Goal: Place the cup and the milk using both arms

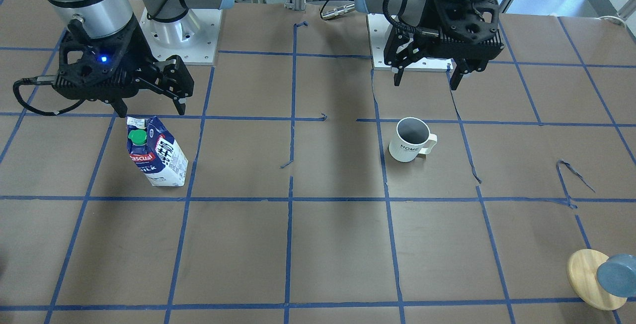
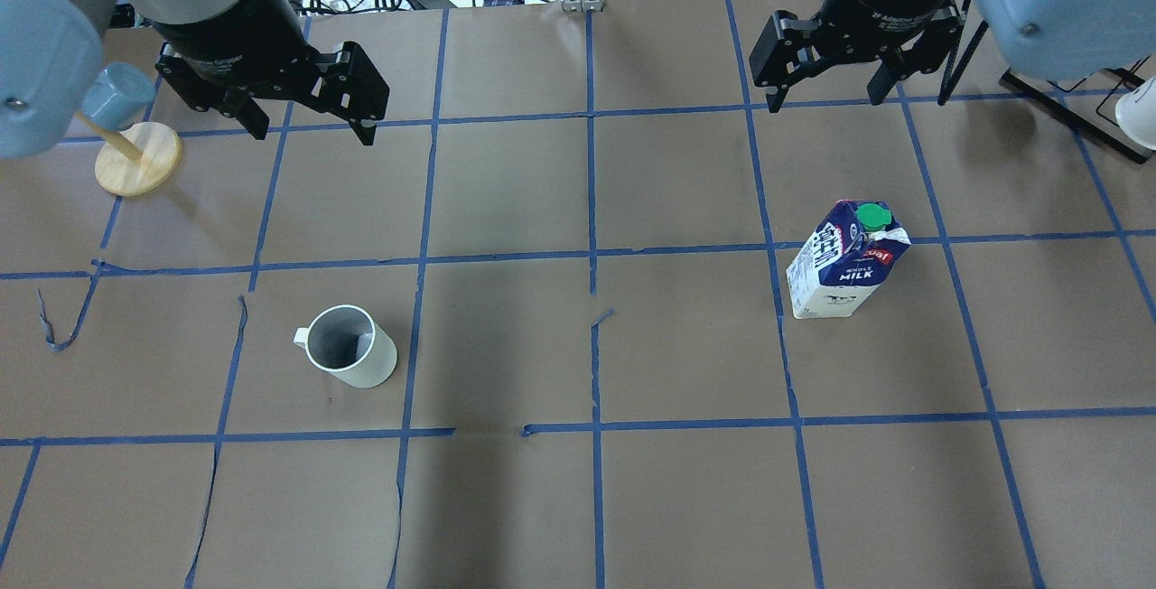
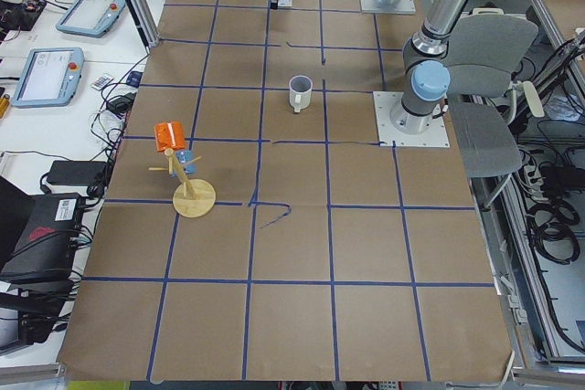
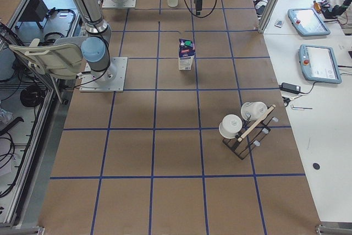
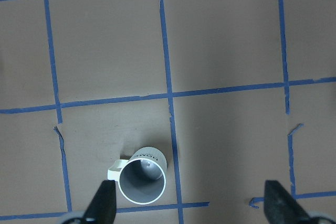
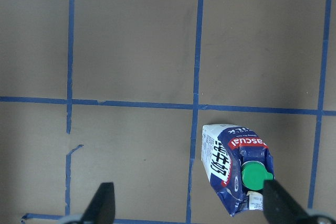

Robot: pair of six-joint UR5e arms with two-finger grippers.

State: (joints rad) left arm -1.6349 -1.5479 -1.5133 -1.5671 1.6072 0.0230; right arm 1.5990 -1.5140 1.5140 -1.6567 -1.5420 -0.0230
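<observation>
The cup (image 2: pixel 348 359), a white mug with grey inside and "HOME" lettering, stands upright on the table's left half; it also shows in the front view (image 1: pixel 411 141) and the left wrist view (image 5: pixel 142 176). My left gripper (image 2: pixel 312 133) hangs open and empty above the table, beyond the cup (image 1: pixel 426 83). The milk (image 2: pixel 844 264), a blue and white carton with a green cap, stands upright on the right half (image 1: pixel 158 154) and shows in the right wrist view (image 6: pixel 237 166). My right gripper (image 2: pixel 824 101) hangs open and empty above and beyond it (image 1: pixel 151 110).
A round wooden stand (image 2: pixel 137 157) with a blue-grey cup (image 2: pixel 116 94) stands at the far left. A black rack (image 4: pixel 245 130) with white cups stands at the far right. Brown paper with a blue tape grid (image 2: pixel 591 255) covers the table.
</observation>
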